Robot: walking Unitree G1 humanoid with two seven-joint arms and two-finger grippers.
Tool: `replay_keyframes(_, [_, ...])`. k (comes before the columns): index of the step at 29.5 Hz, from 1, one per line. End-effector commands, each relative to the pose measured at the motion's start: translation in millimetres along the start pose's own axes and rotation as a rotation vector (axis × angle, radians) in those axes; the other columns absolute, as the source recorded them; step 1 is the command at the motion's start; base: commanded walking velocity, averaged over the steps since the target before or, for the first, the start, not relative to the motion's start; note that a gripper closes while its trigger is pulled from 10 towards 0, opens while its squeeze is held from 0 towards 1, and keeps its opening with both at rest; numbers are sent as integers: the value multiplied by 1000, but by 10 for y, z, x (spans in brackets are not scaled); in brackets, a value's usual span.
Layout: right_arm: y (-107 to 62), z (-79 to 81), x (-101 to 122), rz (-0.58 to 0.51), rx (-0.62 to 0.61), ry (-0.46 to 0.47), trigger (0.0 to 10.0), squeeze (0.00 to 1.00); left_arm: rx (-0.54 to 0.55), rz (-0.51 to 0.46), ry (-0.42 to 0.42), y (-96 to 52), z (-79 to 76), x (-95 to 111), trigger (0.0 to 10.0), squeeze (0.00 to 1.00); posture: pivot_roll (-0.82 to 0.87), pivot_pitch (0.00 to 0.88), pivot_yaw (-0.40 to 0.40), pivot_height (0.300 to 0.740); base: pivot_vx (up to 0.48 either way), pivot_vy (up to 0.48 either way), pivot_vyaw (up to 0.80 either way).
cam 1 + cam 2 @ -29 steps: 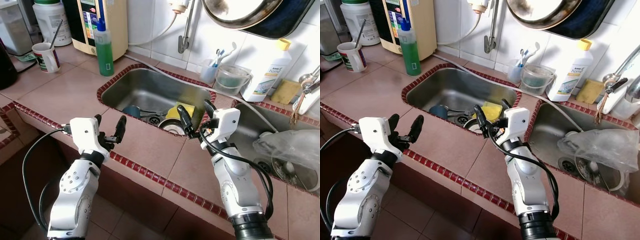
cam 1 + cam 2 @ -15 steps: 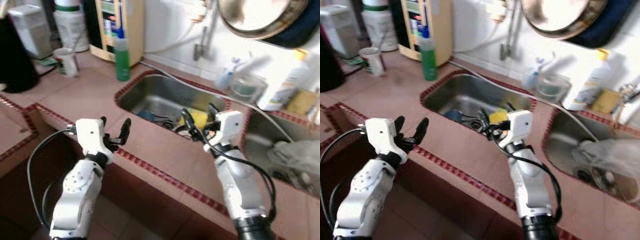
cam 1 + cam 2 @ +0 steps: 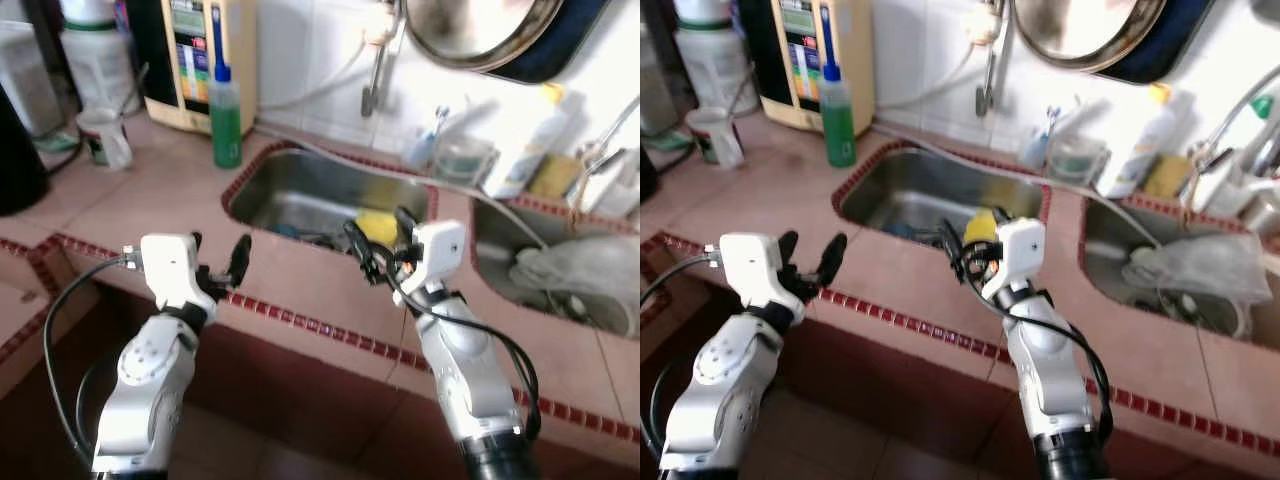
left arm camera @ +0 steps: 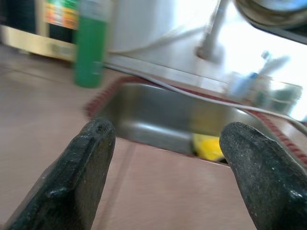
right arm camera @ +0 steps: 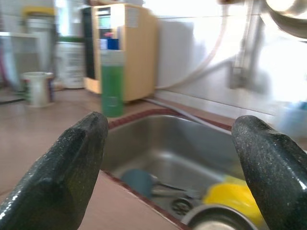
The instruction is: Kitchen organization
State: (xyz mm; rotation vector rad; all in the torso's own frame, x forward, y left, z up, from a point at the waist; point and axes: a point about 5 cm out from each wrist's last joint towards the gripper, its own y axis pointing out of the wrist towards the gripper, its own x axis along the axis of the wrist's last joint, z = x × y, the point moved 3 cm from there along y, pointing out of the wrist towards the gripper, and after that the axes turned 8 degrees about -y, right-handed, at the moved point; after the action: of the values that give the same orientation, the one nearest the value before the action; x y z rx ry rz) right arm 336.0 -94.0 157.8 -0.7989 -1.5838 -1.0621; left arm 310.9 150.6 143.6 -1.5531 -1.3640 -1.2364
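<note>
While both arms reach out over the pink tiled counter (image 3: 300,290), the left gripper (image 3: 218,268) has its two black fingers spread wide with nothing between them, and the right gripper (image 3: 378,243) is spread wide too and holds nothing. Just past the right gripper's fingertips lies the near sink (image 3: 300,195), a steel bowl with a dark red tile edge (image 3: 300,325) around it. Inside it sit a yellow sponge (image 5: 235,199), a blue cup (image 5: 139,181) and the rim of a metal bowl (image 5: 216,220), all close to the drain, with the sponge furthest from the green bottle. Beyond the left gripper's fingers, at the far corner of the sink, a green soap bottle (image 3: 226,118) stands upright in front of a tan box with a screen (image 3: 200,50). Further out on that side stands a white mug (image 3: 100,135) with a stick in it, next to a big white jar (image 3: 95,60). On the other side of the right gripper is a second sink (image 3: 1170,275) with a crumpled clear plastic bag (image 3: 1195,268) in it. Behind the sinks stand a clear tub (image 3: 460,160) and a white bottle (image 3: 525,150). Between the two grippers the counter is bare and flat up to its red front edge.
</note>
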Motion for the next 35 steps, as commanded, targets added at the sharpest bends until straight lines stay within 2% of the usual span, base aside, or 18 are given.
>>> replay_keyframes(1, [-21, -99, 20, 2, -21, -18, 10000, 0, -37, -13, -5, 31, -115, 43, 10000, 0, 47, 1, -70, 740, 0, 0, -750])
replay_keyframes(8, [-68, -42, -43, 24, 26, -42, 10000, 0, -80, 11, 42, -39, -109, -47, 10000, 0, 47, 9, -72, 740, 0, 0, -705])
replay_keyframes(11, [-178, 83, -161, 65, 162, -97, 10000, 0, -164, 34, 54, -148, -118, -119, 10000, 0, 40, 20, -69, 740, 0, 0, -673])
replay_keyframes(16, [-277, 116, -257, 97, 259, -160, 10000, 0, -185, 58, 72, -226, -73, -183, 10000, 0, 36, 28, -69, 740, 0, 0, -653])
replay_keyframes(23, [-293, 46, -264, 107, 254, -179, 10000, 0, -181, 27, 70, -249, -64, -136, 10000, 0, 38, 33, -71, 740, 0, 0, -609])
replay_keyframes(29, [-366, 107, -230, 69, 315, -161, 10000, 0, -276, -8, 43, -392, -153, -114, 10000, 0, 41, 38, -75, 740, 0, 0, -269])
replay_keyframes(35, [-399, 78, -266, 83, 326, -174, 10000, 0, -250, 9, 44, -409, -74, -130, 10000, 0, 44, 36, -77, 740, 0, 0, 0])
